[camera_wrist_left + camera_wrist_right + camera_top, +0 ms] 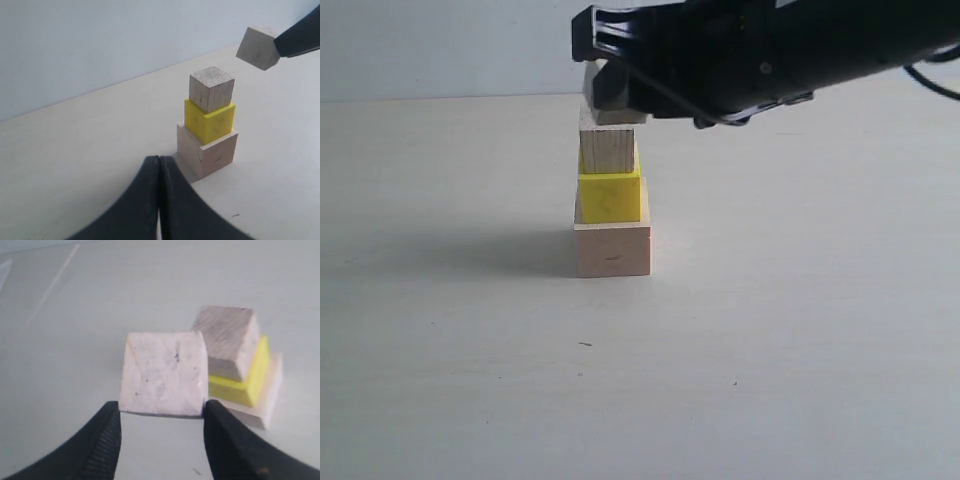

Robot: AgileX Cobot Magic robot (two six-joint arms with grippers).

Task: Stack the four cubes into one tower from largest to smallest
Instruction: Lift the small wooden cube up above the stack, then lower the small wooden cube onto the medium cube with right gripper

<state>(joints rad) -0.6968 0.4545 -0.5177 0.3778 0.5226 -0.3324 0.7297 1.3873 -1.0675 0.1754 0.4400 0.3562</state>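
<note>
Pale wood tiny cube [165,374]: pinched by two opposite faces in the right gripper [161,409], off the bench [800,380], higher than the tower [210,120].
Stack: large wood cube [612,250] at the base, then yellow cube [610,197], then medium wood cube [608,152]; it stands well in from the bench's far edge.
Key relation: the exterior view puts the tiny cube right over the medium wood cube, but both wrist views show it beside and apart from that top face. It likely needs a sideways shift before lowering.
Long axis: none; its faces look slightly turned against the stack's.
Nearer arm: the right, carrying; the left gripper [159,161] is pressed closed, empty, high, short of the tower.
Bench surface: pale, matt, flat.
Room: plain wall [100,40] past the far edge.
</note>
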